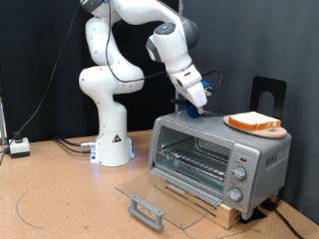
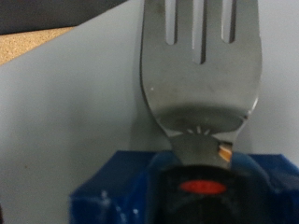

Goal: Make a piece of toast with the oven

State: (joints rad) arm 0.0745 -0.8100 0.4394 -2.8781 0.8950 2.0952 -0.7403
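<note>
One gripper (image 1: 196, 103) we see open around a fork (image 2: 199, 70) above the oven (image 1: 214, 154); toast (image 1: 253, 121) lies beside it.

A: Backdrop?
B: Plain dark wall (image 1: 40, 40) across the exterior view's top and left; evenly lit, without hard shadows.

A: Supporting surface?
B: Brown, cork-like table (image 1: 60, 199) filling the exterior view's bottom left; faint curved line marked near the bottom left corner.

A: Items along the wall?
B: Small white box (image 1: 20, 146) at the far left edge, thin dark cable (image 1: 8, 124) rising above it. Bundle of cables (image 1: 72, 145) trailing over the table. Black bracket-shaped stand (image 1: 267, 93) at the exterior view's right, against the wall.

A: Wrist view?
B: Sliver of the same speckled brown surface at one corner only.
</note>
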